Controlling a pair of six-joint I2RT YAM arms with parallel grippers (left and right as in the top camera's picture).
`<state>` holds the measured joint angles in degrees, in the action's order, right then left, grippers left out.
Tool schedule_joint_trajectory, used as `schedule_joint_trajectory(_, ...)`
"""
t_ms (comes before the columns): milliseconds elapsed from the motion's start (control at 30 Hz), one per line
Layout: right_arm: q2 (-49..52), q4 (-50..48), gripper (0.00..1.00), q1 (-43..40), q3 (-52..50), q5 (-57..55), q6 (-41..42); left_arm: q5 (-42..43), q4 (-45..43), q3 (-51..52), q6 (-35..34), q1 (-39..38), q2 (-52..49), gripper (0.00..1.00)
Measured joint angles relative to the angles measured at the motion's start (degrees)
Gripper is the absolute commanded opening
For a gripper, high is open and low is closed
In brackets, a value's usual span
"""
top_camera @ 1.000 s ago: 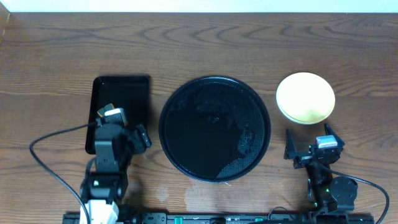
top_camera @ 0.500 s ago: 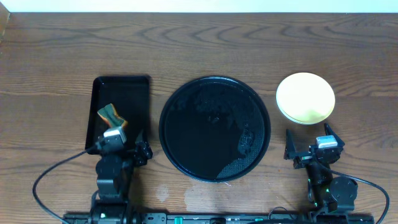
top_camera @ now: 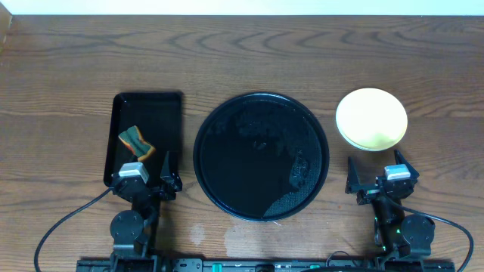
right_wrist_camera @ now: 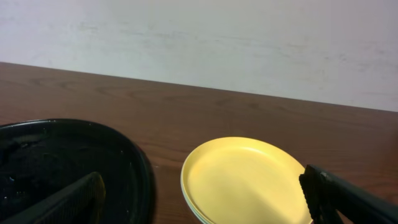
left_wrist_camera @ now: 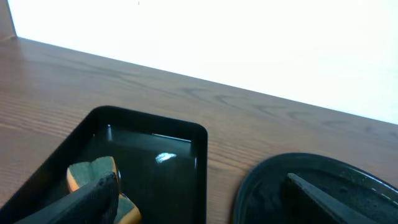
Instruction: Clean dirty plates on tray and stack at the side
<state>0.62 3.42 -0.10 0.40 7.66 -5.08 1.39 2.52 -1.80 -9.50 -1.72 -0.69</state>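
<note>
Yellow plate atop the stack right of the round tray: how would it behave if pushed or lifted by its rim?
The yellow plate looks shallow and rigid, so it would probably slide, not tip or roll. It sits nested on a paler plate, so a push may skew the pair. Its smooth rim could slip in a pinch.

I count one round black tray (top_camera: 199, 155), one rectangular black tray (top_camera: 155, 109) and one sponge (top_camera: 136, 141). Plates: one yellow plate (top_camera: 371, 119) on top; pale rims show beneath it, number not resolvable. Grippers: two, the left gripper (top_camera: 146, 181) and the right gripper (top_camera: 376, 179).
</note>
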Motion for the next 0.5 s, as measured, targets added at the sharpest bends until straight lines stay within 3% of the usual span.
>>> schedule_joint_trajectory(500, 0.0, 0.0, 0.99, 0.0, 0.0, 0.0, 0.0, -0.02, 0.2, 0.02, 5.49, 0.0, 0.07, 0.84)
